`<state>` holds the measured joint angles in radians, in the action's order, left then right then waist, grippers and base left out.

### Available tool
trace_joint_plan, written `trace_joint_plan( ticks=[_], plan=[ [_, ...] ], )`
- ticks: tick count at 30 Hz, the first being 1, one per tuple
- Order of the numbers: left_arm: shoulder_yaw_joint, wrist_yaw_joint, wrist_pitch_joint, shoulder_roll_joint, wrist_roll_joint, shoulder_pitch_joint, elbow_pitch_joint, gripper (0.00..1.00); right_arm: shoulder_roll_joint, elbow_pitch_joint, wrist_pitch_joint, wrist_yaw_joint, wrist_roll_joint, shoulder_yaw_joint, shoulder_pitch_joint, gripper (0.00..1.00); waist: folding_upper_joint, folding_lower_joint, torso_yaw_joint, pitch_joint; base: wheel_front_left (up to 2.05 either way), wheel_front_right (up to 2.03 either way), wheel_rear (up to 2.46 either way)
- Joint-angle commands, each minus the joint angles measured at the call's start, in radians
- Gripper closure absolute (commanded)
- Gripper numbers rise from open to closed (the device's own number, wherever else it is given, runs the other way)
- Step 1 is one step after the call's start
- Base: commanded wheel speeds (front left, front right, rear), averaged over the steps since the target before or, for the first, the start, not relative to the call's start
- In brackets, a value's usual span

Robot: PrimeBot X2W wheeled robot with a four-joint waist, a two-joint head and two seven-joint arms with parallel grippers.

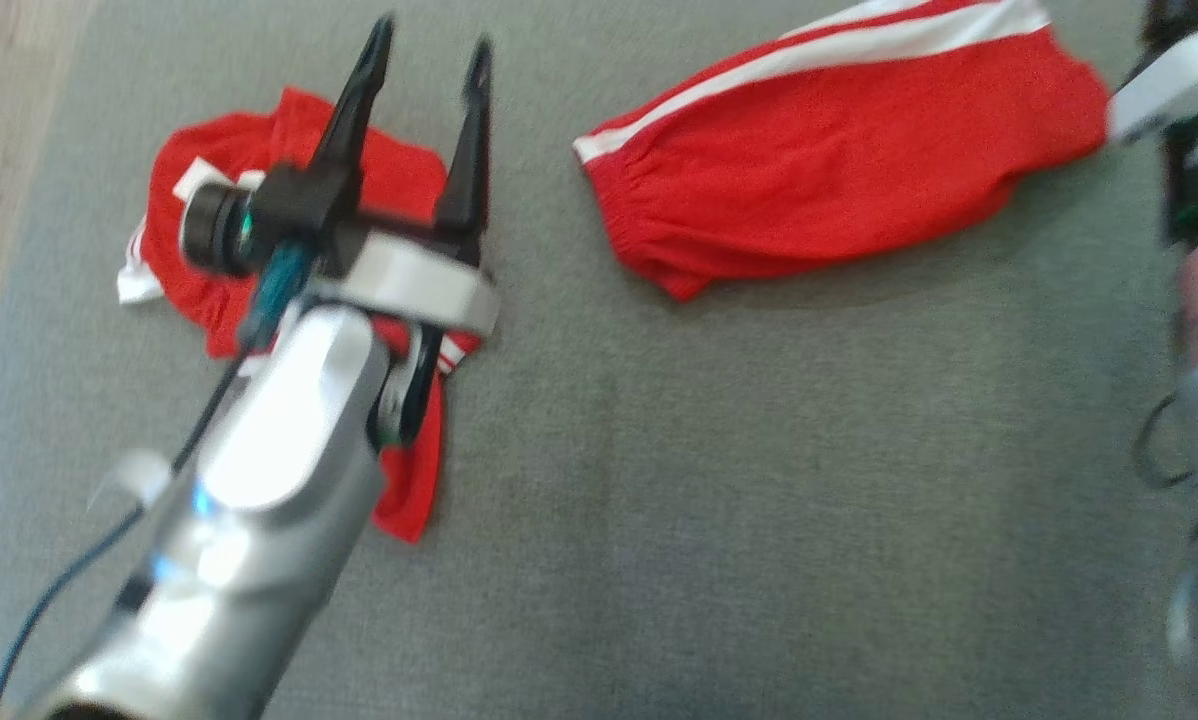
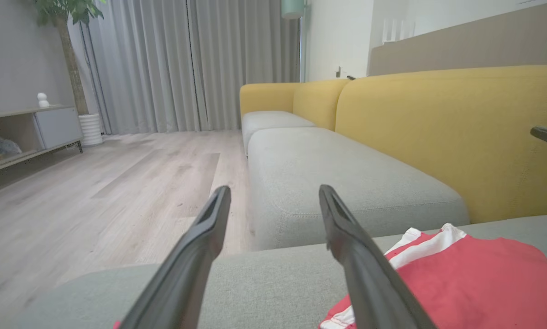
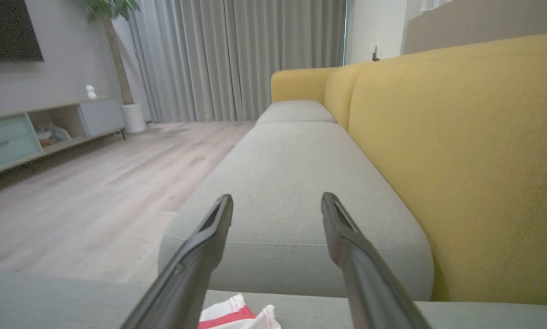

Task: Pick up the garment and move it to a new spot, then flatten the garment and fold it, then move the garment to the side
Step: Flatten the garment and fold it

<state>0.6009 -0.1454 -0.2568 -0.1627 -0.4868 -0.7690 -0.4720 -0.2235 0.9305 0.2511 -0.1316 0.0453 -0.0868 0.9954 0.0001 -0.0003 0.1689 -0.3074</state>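
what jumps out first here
A flat garment, red with white stripes, lies at the head view's upper right on the grey cushion. A crumpled garment, also red, lies at left beneath the left arm, jaws open. The wrist views add a yellow backrest.

Left garment (image 1: 399, 180) and right garment (image 1: 839, 170) lie apart on cushion (image 1: 709, 500).

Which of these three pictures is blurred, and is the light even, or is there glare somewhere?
Head view: smeared throughout, seemingly by motion; the left gripper and the striped red garment have soft edges, and glare sits on the pale forearm. Left wrist view: sharpest, with even, soft light; only the near fingers look slightly unfocused. Right wrist view: mildly soft, most on the yellow backrest.
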Motion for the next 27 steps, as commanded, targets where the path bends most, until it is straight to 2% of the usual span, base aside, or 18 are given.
trace_joint_plan(
  ticks=[1, 5, 6, 7, 12, 16, 22, 27],
  plan=[
    [-0.069, -0.013, -0.005, -0.044, 0.028, 0.023, 0.06, 0.0, 0.053, -0.088, 0.01, 0.001, 0.022, 0.003, -0.057, 0.0, -0.0001, 0.0003, -0.04, 0.058, 0.0, 0.0, 0.0],
    [-0.15, -0.017, -0.005, -0.052, 0.08, 0.174, 0.14, 0.0, 0.13, -0.246, 0.01, 0.001, 0.086, -0.006, -0.257, 0.0, -0.0001, 0.0003, -0.069, 0.116, 0.0, 0.0, 0.0],
    [-0.15, -0.017, -0.005, -0.052, 0.08, 0.174, 0.14, 0.0, 0.13, -0.246, 0.01, 0.001, 0.086, -0.006, -0.257, 0.0, -0.0001, 0.0003, -0.069, 0.116, 0.0, 0.0, 0.0],
    [-0.183, -0.012, -0.005, -0.052, 0.102, 0.249, 0.172, 0.0, 0.152, -0.31, 0.01, 0.001, 0.115, 0.012, -0.36, 0.0, -0.0001, 0.0003, -0.082, 0.142, 0.0, 0.0, 0.0],
    [-0.246, -0.011, -0.005, -0.043, 0.148, 0.393, 0.227, 0.0, 0.168, -0.419, 0.011, 0.001, 0.083, 0.079, -0.542, 0.0, -0.0001, 0.0003, -0.112, 0.182, 0.0, 0.0, 0.0],
    [-0.3, -0.003, -0.005, -0.012, 0.169, 0.527, 0.261, 0.0, 0.173, -0.496, 0.011, 0.001, 0.142, 0.13, -0.665, 0.0, -0.0001, 0.0003, -0.129, 0.206, 0.0, 0.0, 0.0],
    [-0.342, 0.04, -0.005, 0.027, 0.212, 0.59, 0.277, 0.0, 0.173, -0.551, 0.011, 0.001, 0.197, 0.166, -0.749, 0.0, -0.0001, 0.0003, -0.126, 0.201, 0.0, 0.0, 0.0],
    [-0.343, 0.081, -0.005, 0.048, 0.25, 0.552, 0.27, 0.0, 0.173, -0.544, -0.014, 0.001, 0.152, 0.112, -0.689, 0.0, -0.0001, 0.0003, -0.092, 0.145, 0.0, 0.0, 0.0]
  ],
)
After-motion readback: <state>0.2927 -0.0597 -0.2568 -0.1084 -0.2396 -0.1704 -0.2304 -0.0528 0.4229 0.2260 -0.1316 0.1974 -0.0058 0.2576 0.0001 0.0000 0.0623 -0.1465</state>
